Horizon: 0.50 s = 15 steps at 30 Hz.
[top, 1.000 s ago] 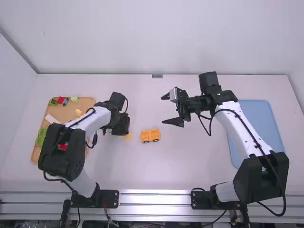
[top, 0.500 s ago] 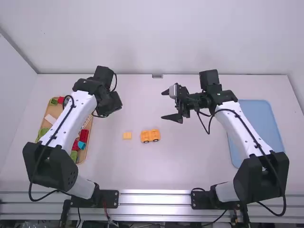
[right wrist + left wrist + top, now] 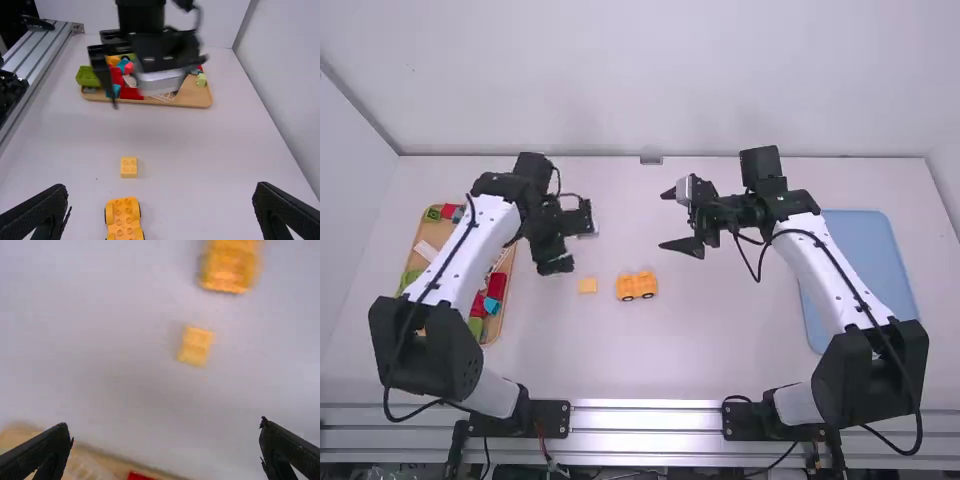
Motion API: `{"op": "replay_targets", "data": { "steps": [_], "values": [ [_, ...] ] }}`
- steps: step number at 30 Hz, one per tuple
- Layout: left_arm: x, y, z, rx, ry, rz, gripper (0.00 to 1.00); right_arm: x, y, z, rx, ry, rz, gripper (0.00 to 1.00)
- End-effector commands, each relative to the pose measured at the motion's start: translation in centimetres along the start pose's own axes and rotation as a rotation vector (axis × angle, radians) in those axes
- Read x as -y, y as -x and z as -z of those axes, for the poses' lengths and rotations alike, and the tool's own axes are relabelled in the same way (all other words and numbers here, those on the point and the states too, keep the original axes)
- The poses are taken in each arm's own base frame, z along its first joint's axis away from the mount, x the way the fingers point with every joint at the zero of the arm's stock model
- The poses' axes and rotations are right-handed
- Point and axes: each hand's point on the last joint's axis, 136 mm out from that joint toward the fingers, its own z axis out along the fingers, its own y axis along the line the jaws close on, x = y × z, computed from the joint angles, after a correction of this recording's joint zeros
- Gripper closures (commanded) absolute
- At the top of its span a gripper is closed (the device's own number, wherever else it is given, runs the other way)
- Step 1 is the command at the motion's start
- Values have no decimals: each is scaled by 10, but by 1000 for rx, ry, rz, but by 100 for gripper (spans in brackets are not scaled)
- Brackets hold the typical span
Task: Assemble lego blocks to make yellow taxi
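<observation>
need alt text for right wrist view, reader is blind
Orange wheeled block base and small yellow block beyond it on a white table, open black right gripper in front. Farther off, black left arm before a wooden tray of colourful blocks.

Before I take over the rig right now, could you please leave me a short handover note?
Left pincer: open, empty, above the table near the wooden tray.
Right pincer: open, empty, above the table.
Parts: the small yellow block lies on the table between the tray and the orange-yellow wheeled piece; other blocks are in the tray.
Done: block and wheeled piece are out on the table.
Left: the two aren't joined; joining them is probably next, then any further taxi parts.
</observation>
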Motion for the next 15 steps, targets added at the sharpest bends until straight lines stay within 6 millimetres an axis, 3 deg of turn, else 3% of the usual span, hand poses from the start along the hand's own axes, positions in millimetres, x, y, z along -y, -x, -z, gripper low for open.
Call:
{"op": "replay_targets", "data": {
  "steps": [1, 5, 7, 15],
  "values": [
    [18, 24, 3, 316, -20, -508, 1, -3, 2, 1, 5, 2, -4, 1],
    [16, 23, -12, 544, 21, -442, 1, -4, 4, 0, 14, 8, 4, 2],
    [16, 17, -31, 626, 30, -391, 1, -7, 6, -4, 13, 19, 18, 1],
    [15, -4, -107, 687, -41, -210, 1, -9, 3, -13, -25, 19, 39, 2]
  ]
}}
